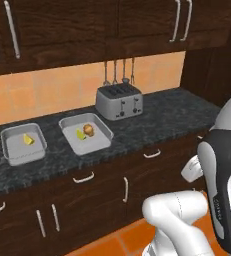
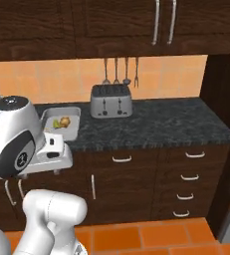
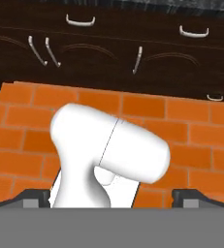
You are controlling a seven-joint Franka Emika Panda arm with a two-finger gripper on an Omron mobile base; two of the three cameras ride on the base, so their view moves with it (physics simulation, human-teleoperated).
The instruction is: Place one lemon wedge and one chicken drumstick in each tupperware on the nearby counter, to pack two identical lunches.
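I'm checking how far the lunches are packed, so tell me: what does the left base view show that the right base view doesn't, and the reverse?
Left base view alone: the left tupperware holding just a lemon wedge.
Right base view alone: the stack of drawers under the counter's right end, beside a dark wall panel.
Both: the other tupperware with a lemon wedge and a chicken drumstick, the toaster, the utensils hanging above it, the marbled counter and the upper cabinets.
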